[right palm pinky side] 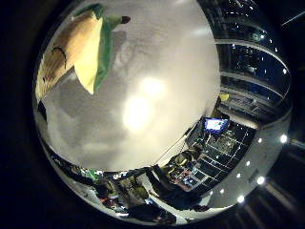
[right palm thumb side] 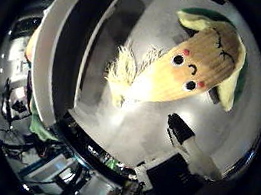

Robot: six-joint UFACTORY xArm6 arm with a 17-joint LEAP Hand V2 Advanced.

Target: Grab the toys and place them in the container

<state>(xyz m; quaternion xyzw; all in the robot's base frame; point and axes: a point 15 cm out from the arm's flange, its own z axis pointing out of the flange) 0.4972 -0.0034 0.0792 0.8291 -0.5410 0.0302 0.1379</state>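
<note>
A plush corn toy (right palm thumb side: 190, 75) is seen lying on a pale, smooth, glossy tabletop (right palm pinky side: 143, 109). Its body is a tapered cone of ribbed yellow-orange fabric w/ a stitched face: black bead eyes, pink cheek dots, small curved mouth. Pale yellow husk leaves lined in green are wrapped round the wide end, and a frayed cream tassel is spread at the narrow tip. The surface looks soft and knitted, vs. the hard sheen of the table, where bright light spots are reflected.

A white container (right palm thumb side: 60, 49) w/ a thick flat rim and dark interior is placed near the toy, apart from it, tassel end toward it. Contents can't be made out.

Of the hand (right palm thumb side: 186, 143), a black-tipped white finger is shown, extended above the table beside the toy, not touching it. Nothing is held; the fingers appear apart.
</note>
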